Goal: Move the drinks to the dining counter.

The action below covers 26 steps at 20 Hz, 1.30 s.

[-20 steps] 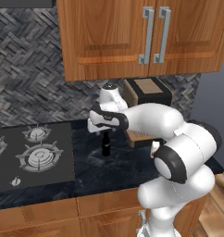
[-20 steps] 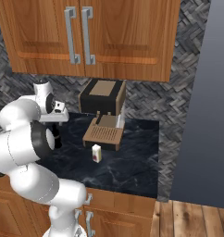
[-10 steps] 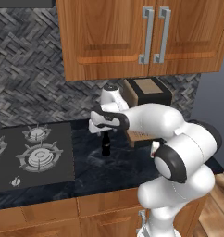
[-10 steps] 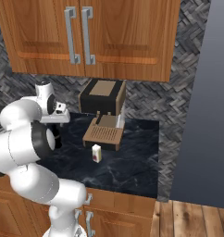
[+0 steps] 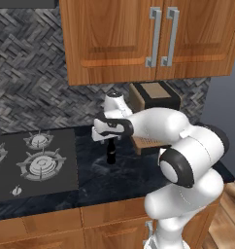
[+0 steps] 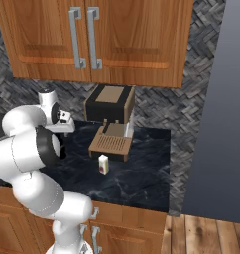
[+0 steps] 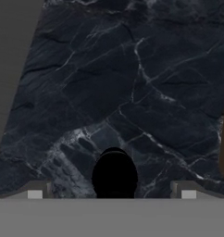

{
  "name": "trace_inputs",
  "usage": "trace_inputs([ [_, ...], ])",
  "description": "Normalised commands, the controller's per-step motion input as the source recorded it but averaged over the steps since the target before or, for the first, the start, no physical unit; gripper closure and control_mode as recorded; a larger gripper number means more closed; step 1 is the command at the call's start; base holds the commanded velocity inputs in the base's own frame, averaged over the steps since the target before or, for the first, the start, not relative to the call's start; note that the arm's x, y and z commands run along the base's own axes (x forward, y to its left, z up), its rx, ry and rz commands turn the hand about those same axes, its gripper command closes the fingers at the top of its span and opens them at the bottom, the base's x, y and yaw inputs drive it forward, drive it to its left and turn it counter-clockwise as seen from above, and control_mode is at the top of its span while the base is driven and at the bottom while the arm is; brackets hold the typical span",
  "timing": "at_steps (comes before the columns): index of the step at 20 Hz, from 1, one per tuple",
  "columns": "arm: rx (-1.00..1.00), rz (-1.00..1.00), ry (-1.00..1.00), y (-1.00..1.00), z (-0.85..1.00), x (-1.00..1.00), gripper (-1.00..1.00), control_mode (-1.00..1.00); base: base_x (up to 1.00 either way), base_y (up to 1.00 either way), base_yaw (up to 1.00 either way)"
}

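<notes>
The dark bottle stands upright on the black counter just right of the gas hob. My gripper hangs straight above it, open. In the hand view the bottle's round top sits centred between my gripper's two fingertips, which stand wide on either side without touching it. The white carton with a red mark stands on the counter in front of the coffee machine, well to the right of my hand. The dining counter is out of view.
A tan-and-black coffee machine with a slatted tray stands against the herringbone wall, right of the bottle. The gas hob lies to the left. Wooden cabinets hang overhead. A grey wall panel bounds the counter's right end.
</notes>
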Motion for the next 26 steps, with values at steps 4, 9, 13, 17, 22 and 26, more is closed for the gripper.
trace_inputs([
  [4, 0.00, 0.00, 0.00, 0.00, -0.09, 0.00, -1.00, -1.00, 0.00, 0.00, 0.00],
  [9, 0.00, 0.00, 0.00, 0.00, -0.12, 0.00, 1.00, -1.00, 0.00, 0.00, 0.00],
  [13, 0.00, 0.00, 0.00, 0.00, -0.02, 0.00, 1.00, -1.00, 0.00, 0.00, 0.00],
  [17, 0.00, 0.00, 0.00, 0.00, -0.02, -0.07, 1.00, -1.00, 0.00, 0.00, 0.00],
  [22, 0.00, 0.00, -0.04, 0.00, -0.03, -0.21, 1.00, -1.00, 0.00, 0.00, 0.00],
  [26, 0.00, 0.00, -0.12, 0.00, 0.27, -0.33, 1.00, -1.00, 0.00, 0.00, 0.00],
])
